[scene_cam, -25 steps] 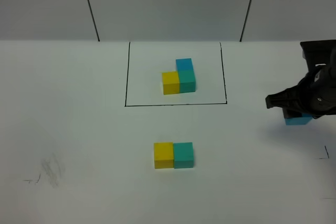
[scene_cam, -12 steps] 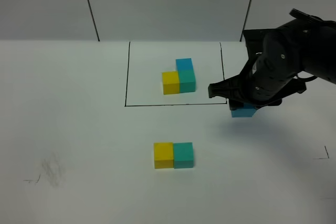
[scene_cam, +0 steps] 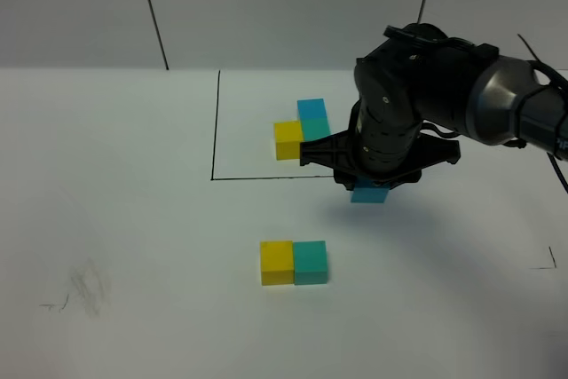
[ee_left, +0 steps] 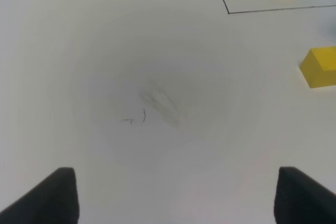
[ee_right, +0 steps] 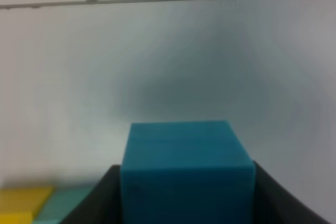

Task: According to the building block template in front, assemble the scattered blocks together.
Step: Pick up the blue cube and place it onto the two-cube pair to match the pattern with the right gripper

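Observation:
The template (scene_cam: pixel 302 129), yellow and teal cubes with a blue cube on the teal, sits inside the black drawn rectangle (scene_cam: pixel 214 130). Nearer the front, a loose yellow cube (scene_cam: pixel 277 262) and a teal cube (scene_cam: pixel 310 262) lie joined side by side. My right gripper (scene_cam: pixel 370 189) is shut on the sky blue cube (scene_cam: pixel 369 193) and holds it in the air, up and to the right of the teal cube. In the right wrist view the blue cube (ee_right: pixel 186 169) sits between the fingers, with the yellow (ee_right: pixel 23 200) and teal (ee_right: pixel 65 203) cubes below. My left gripper (ee_left: pixel 176 198) is open and empty.
The white table (scene_cam: pixel 133 219) carries a grey smudge with pen marks (scene_cam: pixel 84 288) at the front left, also in the left wrist view (ee_left: pixel 157 106). More pen marks (scene_cam: pixel 548 259) sit at the right edge. A grey panelled wall stands behind.
My right arm has swung left from the right edge with the blue cube, past the rectangle's front right corner, towards the loose pair. The left gripper has not moved.

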### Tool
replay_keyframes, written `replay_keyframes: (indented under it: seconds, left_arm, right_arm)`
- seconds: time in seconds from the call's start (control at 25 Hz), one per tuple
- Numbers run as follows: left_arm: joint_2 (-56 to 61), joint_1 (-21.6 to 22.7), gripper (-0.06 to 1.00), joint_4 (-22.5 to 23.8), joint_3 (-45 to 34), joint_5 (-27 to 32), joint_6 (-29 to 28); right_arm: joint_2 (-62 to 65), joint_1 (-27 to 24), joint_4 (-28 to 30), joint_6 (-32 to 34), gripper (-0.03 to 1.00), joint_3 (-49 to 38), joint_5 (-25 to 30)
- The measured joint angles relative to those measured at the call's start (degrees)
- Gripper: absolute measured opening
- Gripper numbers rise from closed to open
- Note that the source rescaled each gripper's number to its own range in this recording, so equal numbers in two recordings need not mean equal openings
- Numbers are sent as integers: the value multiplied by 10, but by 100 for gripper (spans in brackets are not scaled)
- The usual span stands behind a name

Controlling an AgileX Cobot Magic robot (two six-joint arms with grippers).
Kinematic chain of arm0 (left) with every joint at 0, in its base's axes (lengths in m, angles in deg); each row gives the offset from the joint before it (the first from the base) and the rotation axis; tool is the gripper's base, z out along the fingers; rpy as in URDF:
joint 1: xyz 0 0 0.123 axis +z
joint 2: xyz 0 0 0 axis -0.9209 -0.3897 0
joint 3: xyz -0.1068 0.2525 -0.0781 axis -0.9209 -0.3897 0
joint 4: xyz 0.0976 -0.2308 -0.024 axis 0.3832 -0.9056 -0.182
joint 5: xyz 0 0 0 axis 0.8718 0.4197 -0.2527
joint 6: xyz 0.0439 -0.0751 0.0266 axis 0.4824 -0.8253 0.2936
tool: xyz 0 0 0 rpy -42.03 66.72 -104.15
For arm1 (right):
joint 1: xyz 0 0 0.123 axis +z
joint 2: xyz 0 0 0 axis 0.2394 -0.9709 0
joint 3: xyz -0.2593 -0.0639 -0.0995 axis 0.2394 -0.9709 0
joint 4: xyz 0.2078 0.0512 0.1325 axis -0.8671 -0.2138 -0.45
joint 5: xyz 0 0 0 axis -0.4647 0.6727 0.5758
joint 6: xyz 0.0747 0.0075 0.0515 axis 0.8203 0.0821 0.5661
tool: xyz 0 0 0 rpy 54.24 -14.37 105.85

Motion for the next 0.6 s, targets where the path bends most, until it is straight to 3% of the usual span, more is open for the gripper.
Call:
replay_keyframes:
  seconds: [0.32, 0.6]
  left_arm:
    - [0, 0, 75, 0, 0, 0, 0]
    - [0, 0, 75, 0, 0, 0, 0]
  right_arm:
    - [-20, 19, 11, 22, 28, 13, -11]
    - [-57, 24, 5, 8, 28, 68, 33]
